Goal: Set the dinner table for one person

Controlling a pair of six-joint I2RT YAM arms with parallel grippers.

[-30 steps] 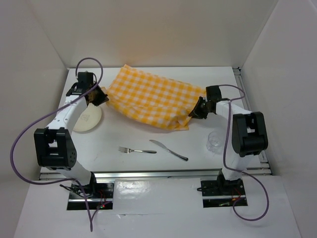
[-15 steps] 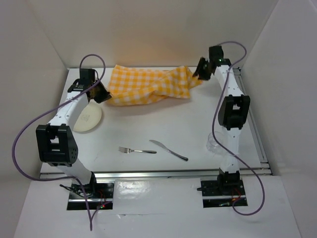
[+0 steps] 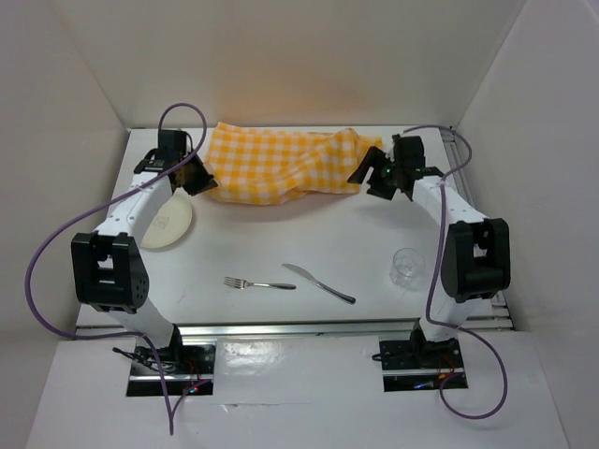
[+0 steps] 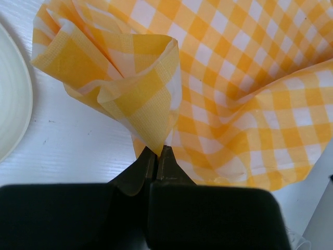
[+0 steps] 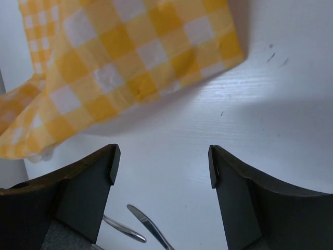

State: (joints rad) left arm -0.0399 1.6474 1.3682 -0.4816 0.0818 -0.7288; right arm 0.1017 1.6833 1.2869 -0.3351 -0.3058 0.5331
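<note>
The yellow-and-white checked cloth (image 3: 281, 164) lies rumpled along the back of the white dinner table (image 3: 281, 234). My left gripper (image 3: 199, 178) is shut on the cloth's left corner, and the left wrist view shows a bunched fold (image 4: 130, 78) pinched at the gripper's tips (image 4: 156, 150). My right gripper (image 3: 363, 173) hovers open just off the cloth's right corner (image 5: 119, 62), with only bare table between its fingers (image 5: 161, 164).
A cream plate (image 3: 167, 224) sits at the left, close under the left arm. A fork (image 3: 257, 282) and a knife (image 3: 318, 282) lie near the front middle. A clear glass (image 3: 408, 265) stands at the front right, beside the right arm.
The right gripper carried the cloth's right corner to the back right, then opened, let it go and drew back a little. The left gripper kept its hold.
</note>
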